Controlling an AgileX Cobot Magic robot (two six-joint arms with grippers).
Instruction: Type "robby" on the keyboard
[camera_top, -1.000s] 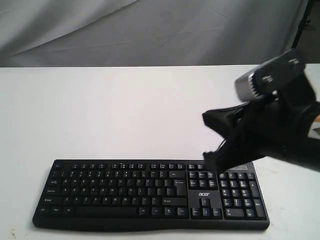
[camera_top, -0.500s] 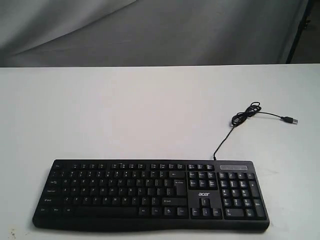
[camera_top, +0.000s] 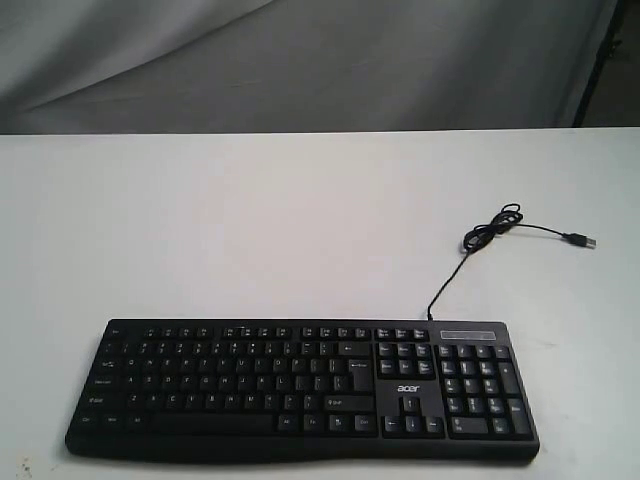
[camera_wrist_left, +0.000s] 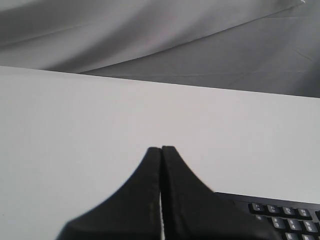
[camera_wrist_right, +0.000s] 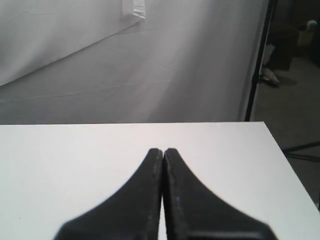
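The wide black keyboard (camera_top: 300, 388) with white legends and an "acer" logo lies along the near edge of the white table (camera_top: 300, 220), number pad to the right. Neither arm shows in the exterior view. In the left wrist view my left gripper (camera_wrist_left: 161, 148) is shut with nothing held, hovering over bare table with a corner of the keyboard (camera_wrist_left: 285, 216) beside it. In the right wrist view my right gripper (camera_wrist_right: 163, 150) is shut and empty above bare table; no keyboard shows there.
The keyboard's thin black USB cable (camera_top: 492, 232) loops across the table at the right, ending in a plug (camera_top: 580, 241). A grey cloth backdrop (camera_top: 300, 60) hangs behind the table. A dark stand pole (camera_wrist_right: 259, 60) rises past the table's far edge.
Earlier the right arm hung over the keyboard's right end and hid the cable. It has since pulled out of the exterior view. The keyboard has not moved.
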